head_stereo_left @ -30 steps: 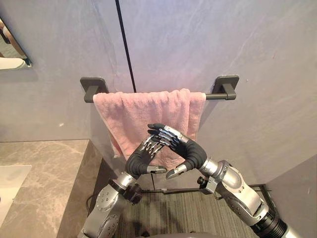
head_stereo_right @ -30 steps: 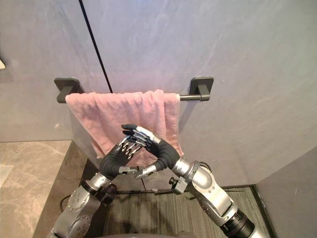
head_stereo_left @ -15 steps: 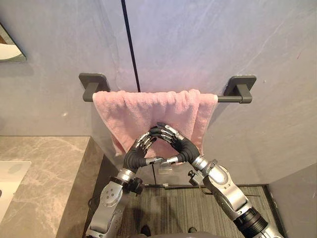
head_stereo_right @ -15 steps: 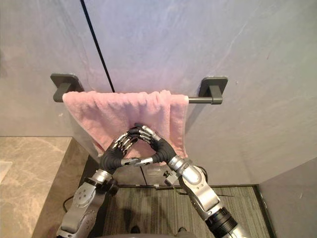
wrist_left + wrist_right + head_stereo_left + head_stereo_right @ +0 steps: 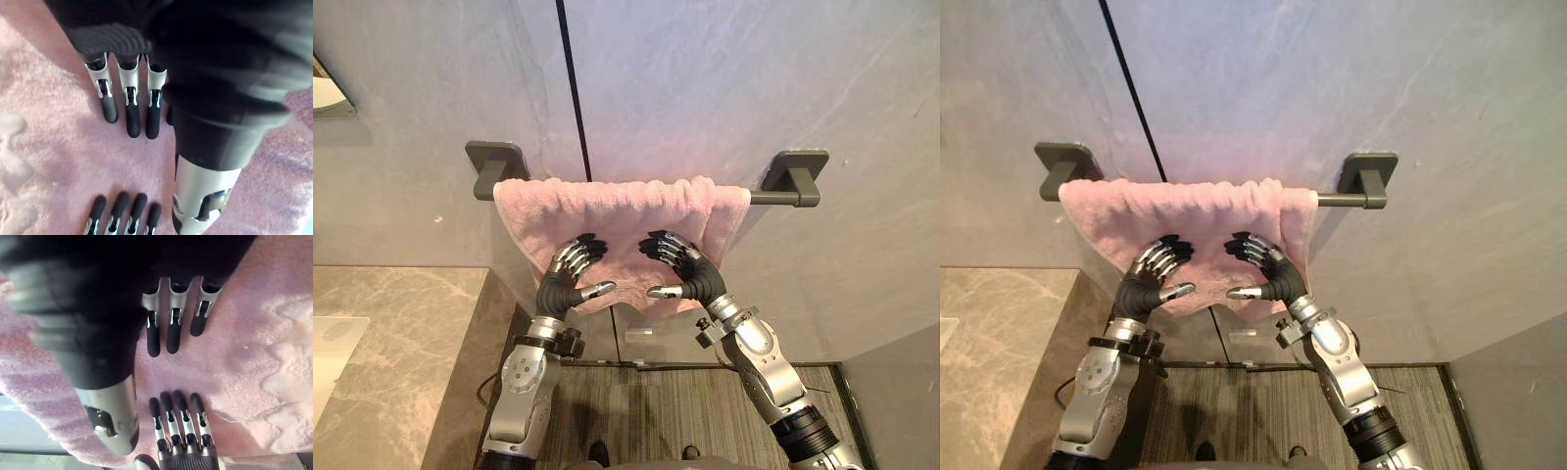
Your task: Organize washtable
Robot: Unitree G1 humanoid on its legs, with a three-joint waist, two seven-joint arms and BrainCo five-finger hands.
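Observation:
A pink towel (image 5: pixel 617 211) hangs bunched over a dark wall bar (image 5: pixel 773 197). It covers the bar's left and middle, and the right end is bare. My left hand (image 5: pixel 560 279) and right hand (image 5: pixel 691 278) lie side by side on the towel's front, a hand's width apart, thumbs pointing toward each other. Both are open, their straight fingers flat against the cloth. In the left wrist view my left fingers (image 5: pixel 129 110) rest on the pink pile, with the right hand's fingertips (image 5: pixel 122 208) opposite. The right wrist view has my right fingers (image 5: pixel 168 330) on the cloth.
The bar's dark mounts (image 5: pixel 495 163) (image 5: pixel 799 166) are fixed to a grey wall with a black vertical seam (image 5: pixel 573 88). A marble counter (image 5: pixel 401 333) with a white basin edge (image 5: pixel 333 338) stands at lower left. A mirror corner (image 5: pixel 328 93) is upper left. Grey striped floor (image 5: pixel 656 411) lies below.
The two hands, which met fingertip to fingertip at the towel's middle, have slid apart sideways and slightly higher on the cloth. The camera has shifted a little.

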